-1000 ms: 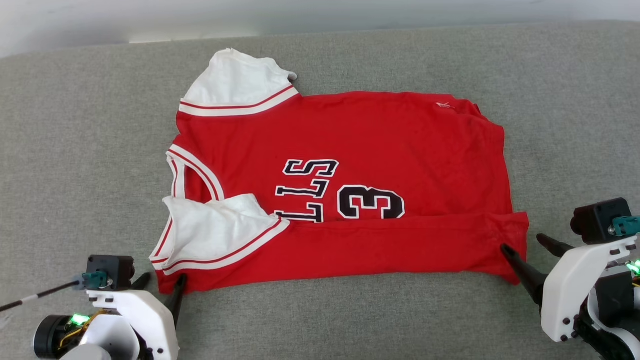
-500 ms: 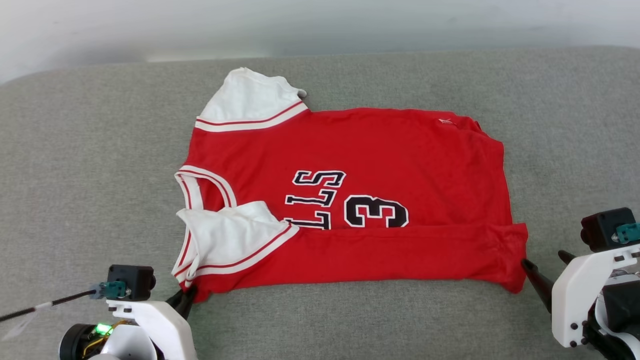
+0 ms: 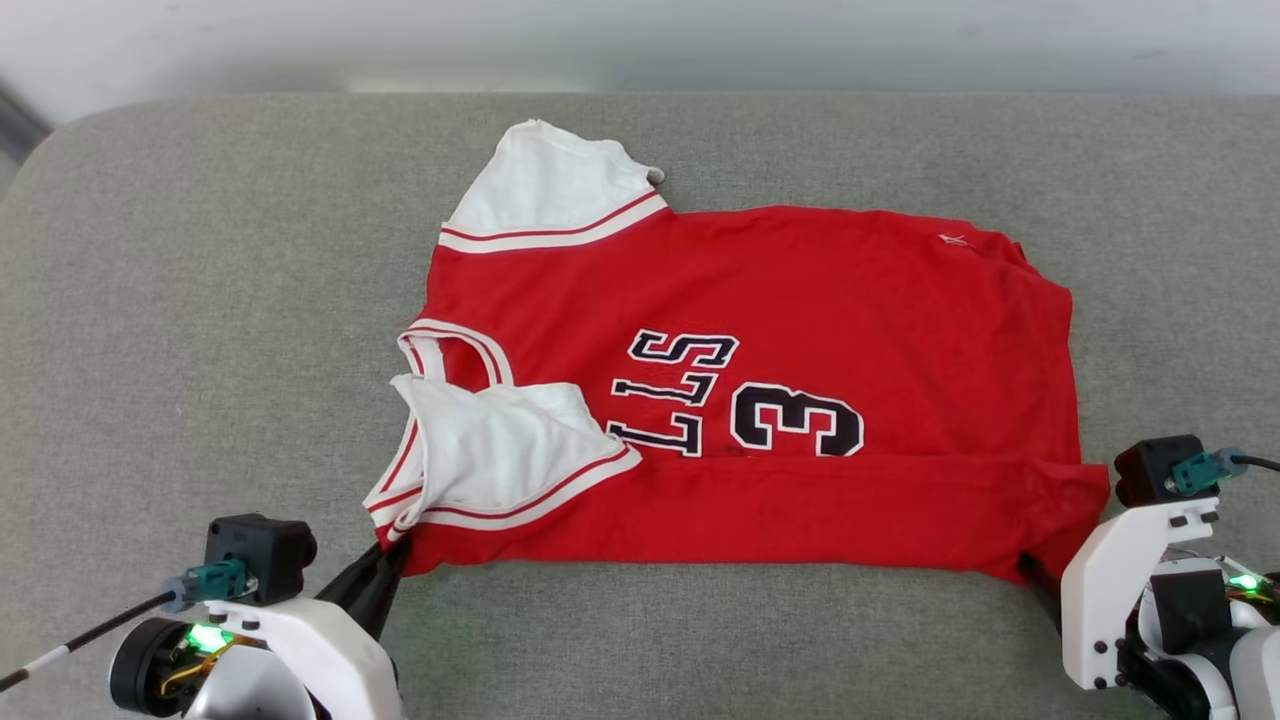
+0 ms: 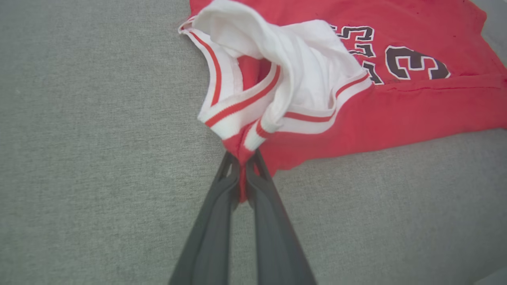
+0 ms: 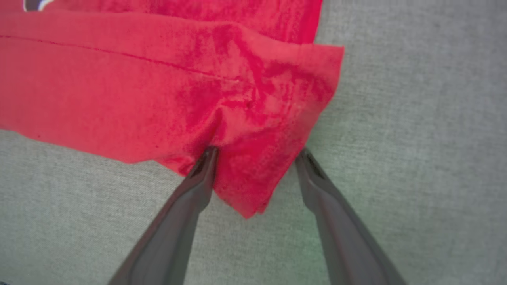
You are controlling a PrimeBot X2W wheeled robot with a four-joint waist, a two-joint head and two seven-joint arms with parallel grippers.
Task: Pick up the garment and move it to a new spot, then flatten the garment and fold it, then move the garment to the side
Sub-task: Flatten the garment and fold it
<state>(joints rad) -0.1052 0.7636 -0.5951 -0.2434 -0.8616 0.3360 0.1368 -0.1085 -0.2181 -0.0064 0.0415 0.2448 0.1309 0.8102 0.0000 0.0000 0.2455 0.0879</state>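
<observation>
The garment [image 3: 760, 330], a red jersey with white sleeve panels and black lettering, lies spread on the grey cushion, its near long edge folded over. My left gripper [image 3: 390, 560] is at the near left corner, shut on the garment's striped sleeve hem [image 4: 241, 152]. My right gripper [image 5: 257, 152] is open, its two fingers straddling the near right corner of the garment [image 5: 253, 186]; in the head view only the right gripper's fingertips are hidden under that corner.
The grey fabric cushion [image 3: 200, 300] stretches around the garment, with room to the left and in front. A pale wall [image 3: 640, 40] runs along the cushion's far edge.
My left gripper has shut on the sleeve hem. The head view shifted, so the garment sits further right in it. My right gripper's fingers slid around the near right corner.
</observation>
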